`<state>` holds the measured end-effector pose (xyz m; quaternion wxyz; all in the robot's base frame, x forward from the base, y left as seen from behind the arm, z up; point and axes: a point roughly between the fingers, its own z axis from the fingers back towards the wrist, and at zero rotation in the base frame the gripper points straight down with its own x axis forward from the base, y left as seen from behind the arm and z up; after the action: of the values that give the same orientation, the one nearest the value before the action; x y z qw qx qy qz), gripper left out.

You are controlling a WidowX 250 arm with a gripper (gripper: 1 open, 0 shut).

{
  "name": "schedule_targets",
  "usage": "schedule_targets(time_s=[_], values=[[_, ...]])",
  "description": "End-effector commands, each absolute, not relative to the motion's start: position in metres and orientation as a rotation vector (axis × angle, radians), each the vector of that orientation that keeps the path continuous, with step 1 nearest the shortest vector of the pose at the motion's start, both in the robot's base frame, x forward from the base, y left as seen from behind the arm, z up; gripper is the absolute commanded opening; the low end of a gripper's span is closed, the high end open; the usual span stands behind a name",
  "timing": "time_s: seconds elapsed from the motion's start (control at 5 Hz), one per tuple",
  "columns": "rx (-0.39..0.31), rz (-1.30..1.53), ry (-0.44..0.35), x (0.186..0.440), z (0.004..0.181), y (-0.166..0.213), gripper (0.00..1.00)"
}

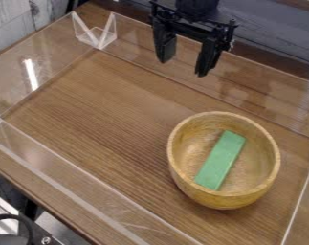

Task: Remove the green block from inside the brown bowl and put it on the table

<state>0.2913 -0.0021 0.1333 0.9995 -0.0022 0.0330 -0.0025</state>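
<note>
1. Can see a flat, elongated, solid green block (219,163) lying inside the round light-brown wooden bowl (180,172), on its floor.
2. Slants lengthwise, with the upper end leaning toward the right of the view and the lower end near the bowl's wall at the bottom of the view.
3. Shows bare bowl floor on both long sides of the block.
4. Stands, bowl and all, on the large brown wood-grain bench (105,115), toward the lower right of the view.
5. Carries a thick rim all round, unbroken to the eye.
6. Hangs above and beyond the bowl, near the top of the view: a black claw (187,59), well apart from bowl and block alike.
7. Is wide open, with dark fingertips (167,50) spread apart and nothing held between.
8. Reaches in from the top edge as a black robot arm (195,11), cut off by the frame.
9. Sits at the upper left, near the bench's edge: a small clear angular piece (96,32), whitish along the edges.
10. Runs along the lower left side of the bench: a clear acrylic wall (67,182).
11. Curves into the lower left corner: a black loop (13,220), only partly in view.
</note>
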Motion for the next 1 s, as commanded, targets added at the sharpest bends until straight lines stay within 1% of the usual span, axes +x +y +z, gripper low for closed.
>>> schedule_targets(time_s=[0.0, 0.2, 0.4, 0.8], values=[[-0.011, -0.024, 0.074, 0.284, 0.125, -0.016, 1.00], [-0.021, -0.052, 0.094, 0.267, 0.109, -0.038, 1.00], [-0.030, -0.085, 0.071, 0.256, 0.098, -0.061, 1.00], [-0.050, -0.115, 0.017, 0.248, 0.079, -0.090, 1.00]])
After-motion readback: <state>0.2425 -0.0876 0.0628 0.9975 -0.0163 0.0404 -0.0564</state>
